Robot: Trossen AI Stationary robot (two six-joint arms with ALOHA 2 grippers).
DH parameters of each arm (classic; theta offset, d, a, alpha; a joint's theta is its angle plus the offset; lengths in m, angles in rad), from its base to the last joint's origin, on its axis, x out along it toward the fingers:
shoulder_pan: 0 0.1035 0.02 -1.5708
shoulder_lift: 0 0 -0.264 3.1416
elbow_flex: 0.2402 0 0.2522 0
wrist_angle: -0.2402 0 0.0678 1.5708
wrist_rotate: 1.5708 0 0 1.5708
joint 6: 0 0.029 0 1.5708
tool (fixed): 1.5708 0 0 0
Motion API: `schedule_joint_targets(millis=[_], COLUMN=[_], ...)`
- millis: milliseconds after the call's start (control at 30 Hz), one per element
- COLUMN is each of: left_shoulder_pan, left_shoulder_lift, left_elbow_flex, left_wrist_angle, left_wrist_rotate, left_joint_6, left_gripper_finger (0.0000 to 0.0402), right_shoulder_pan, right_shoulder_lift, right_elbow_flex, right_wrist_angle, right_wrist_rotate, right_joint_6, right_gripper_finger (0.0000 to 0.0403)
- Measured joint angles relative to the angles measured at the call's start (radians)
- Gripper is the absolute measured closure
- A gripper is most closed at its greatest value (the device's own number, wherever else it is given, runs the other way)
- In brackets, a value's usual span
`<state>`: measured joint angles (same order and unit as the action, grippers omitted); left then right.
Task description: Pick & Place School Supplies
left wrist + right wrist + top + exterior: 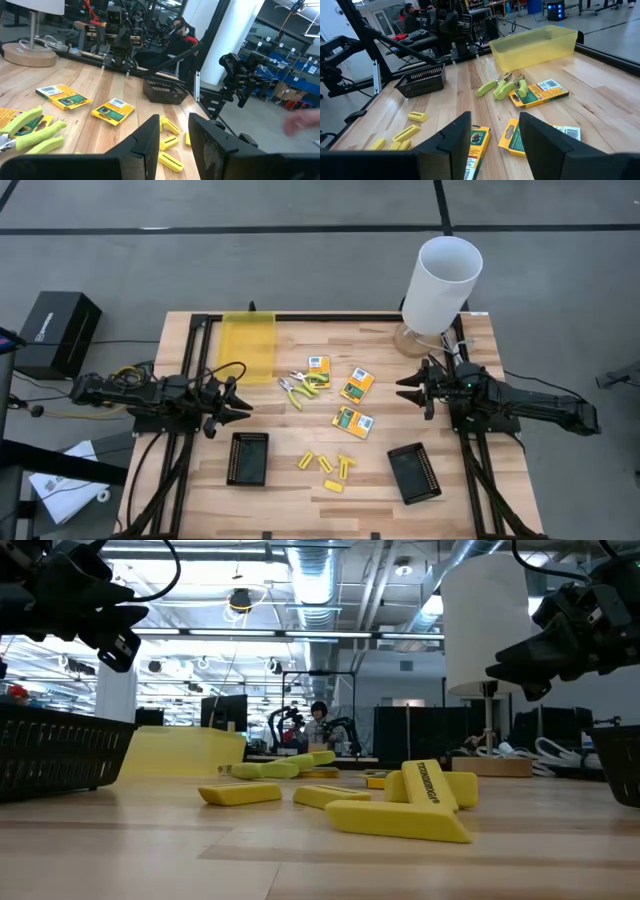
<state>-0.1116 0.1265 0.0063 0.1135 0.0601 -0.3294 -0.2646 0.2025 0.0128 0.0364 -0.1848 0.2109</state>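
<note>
**Supplies lie loose on the wooden bench, both claws parted and empty**

The bench is a pale butcher-block slab of glued wood strips, framed by dark rails, standing on a grey floor marked with dark lines. A translucent yellow container sits at its far left part, and a white-shaded lamp on a round wooden base stands at the far right corner. Two black mesh trays rest near the front edge: the left tray and the right tray.

Between them, in the middle of the bench, lie the school supplies. Three flat packets are spread in the centre, one of them touching the pliers with yellow-green handles, which lie just beside the container. The small yellow pieces are scattered nearer the front, between the two trays.

The left claw hovers above the bench's left side, fingers apart, gripping nothing. The right claw hovers above the right side near the lamp base, fingers likewise apart and empty.

Beyond the bench, the low view shows an open workshop with exposed ceiling ducts, strip lights, dark monitors and other robot rigs; a seated person is visible far back. A black box sits on the floor to the left.
</note>
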Motion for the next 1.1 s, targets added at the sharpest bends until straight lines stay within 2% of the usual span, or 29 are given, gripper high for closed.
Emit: schedule_joint_targets(millis=[200, 300, 433, 533, 1000, 1100], left_shoulder_pan=[0.000, 0.000, 0.000, 0.000, 0.000, 0.000], left_shoulder_lift=[0.000, 0.000, 0.000, 0.000, 0.000, 0.000], left_elbow_flex=[0.000, 0.000, 0.000, 0.000, 0.000, 0.000], left_wrist_angle=[0.002, 0.024, 0.052, 0.062, 0.143, 0.155], left_wrist_rotate=[-0.003, -0.039, -0.053, -0.053, -0.053, -0.053], left_joint_6=[0.000, 0.000, 0.000, 0.000, 0.000, 0.000], left_gripper_finger=[0.0302, 0.0302, 0.0302, 0.0302, 0.0302, 0.0302], right_shoulder_pan=[0.000, 0.000, -0.006, -0.007, -0.003, 0.008], right_shoulder_lift=[0.000, 0.000, 0.000, 0.000, 0.000, 0.000], right_elbow_flex=[0.000, 0.000, 0.000, 0.000, 0.000, 0.000], right_wrist_angle=[0.000, 0.000, 0.000, 0.000, 0.002, 0.030], right_wrist_rotate=[0.000, 0.000, 0.003, 0.003, 0.003, 0.005], right_joint_6=[0.000, -0.015, -0.223, -0.286, -0.286, -0.200], right_gripper_finger=[0.0244, 0.0244, 0.0244, 0.0244, 0.0244, 0.0244])
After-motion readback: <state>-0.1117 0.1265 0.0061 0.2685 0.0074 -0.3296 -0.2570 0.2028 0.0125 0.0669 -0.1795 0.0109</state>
